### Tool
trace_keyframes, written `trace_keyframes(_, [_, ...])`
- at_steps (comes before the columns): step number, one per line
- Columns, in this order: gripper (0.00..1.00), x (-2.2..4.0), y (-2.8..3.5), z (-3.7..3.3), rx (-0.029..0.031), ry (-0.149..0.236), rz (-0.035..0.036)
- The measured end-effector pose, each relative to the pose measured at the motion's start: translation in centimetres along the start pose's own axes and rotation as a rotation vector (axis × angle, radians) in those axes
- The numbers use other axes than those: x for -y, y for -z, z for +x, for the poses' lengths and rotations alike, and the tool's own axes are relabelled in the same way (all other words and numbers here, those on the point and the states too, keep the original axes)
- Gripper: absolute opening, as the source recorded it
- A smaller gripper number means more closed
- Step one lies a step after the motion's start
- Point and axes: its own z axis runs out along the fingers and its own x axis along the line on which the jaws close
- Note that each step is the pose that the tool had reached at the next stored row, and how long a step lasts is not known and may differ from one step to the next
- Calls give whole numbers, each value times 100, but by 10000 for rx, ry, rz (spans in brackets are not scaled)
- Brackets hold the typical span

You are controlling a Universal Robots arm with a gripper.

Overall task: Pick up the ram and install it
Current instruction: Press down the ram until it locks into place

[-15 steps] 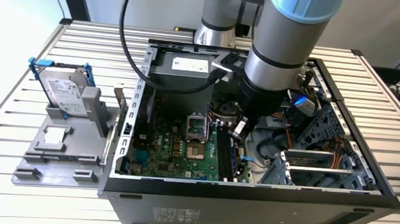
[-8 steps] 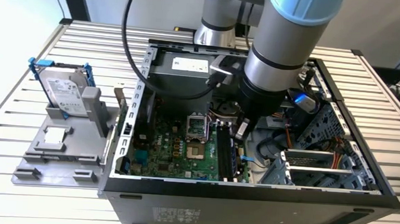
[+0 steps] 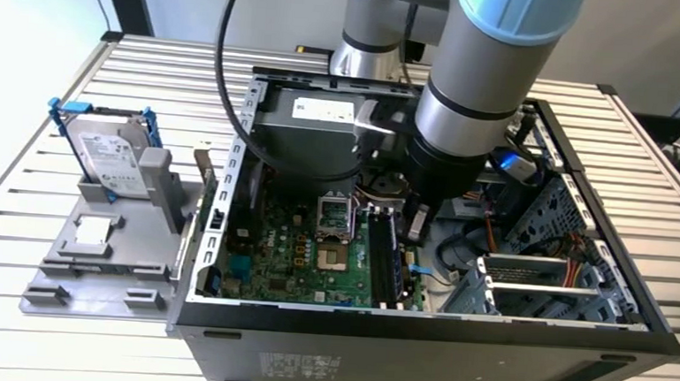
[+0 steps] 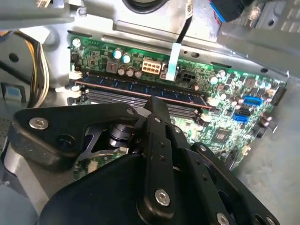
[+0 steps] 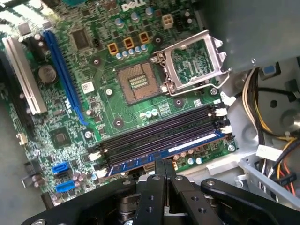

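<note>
ram (image 5: 164, 151) sat in the slot nearest the gripper (image 5: 164, 165) (blue-edged). we saw the fingers pressed together just above it, inside the computer case (image 3: 427, 324).

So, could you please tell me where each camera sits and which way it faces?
Exterior view: off the arm, above the table, looking down into the open case; the arm reaches inside.
First wrist view: on the wrist, looking past the pincer at the motherboard and the ram in its outermost slot.
Second wrist view: on the wrist, facing the ram from its other side, over the pincer.
Both wrist views share ram, slots, pincer.
</note>
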Motion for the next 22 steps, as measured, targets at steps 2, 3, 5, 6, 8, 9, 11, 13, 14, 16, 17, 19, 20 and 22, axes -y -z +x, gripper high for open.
trace_keyframes(2, [0,0,-2,0,-1,371,-5])
trace_keyframes(3, [0,0,-4,0,-1,540,-8])
trace_keyframes(5, [0,0,-7,0,0,910,-10])
trace_keyframes(6, [0,0,-8,0,0,1097,-10])
trace_keyframes(8, [0,0,-10,0,1,1427,-11])
trace_keyframes(9, [0,0,-11,0,2,1591,-10])
trace_keyframes(11, [0,1,-11,0,3,1881,-4])
trace_keyframes(13, [0,1,-13,0,6,2166,1])
trace_keyframes(14, [0,0,-13,0,7,2294,5])
trace_keyframes(16, [0,0,-15,0,11,2529,18])
trace_keyframes(17, [0,-1,-15,1,14,2633,30])
trace_keyframes(19, [0,-1,-16,1,22,2809,61])
trace_keyframes(20, [0,-2,-17,1,28,2872,79])
trace_keyframes(22, [0,-6,-18,2,39,2948,128])
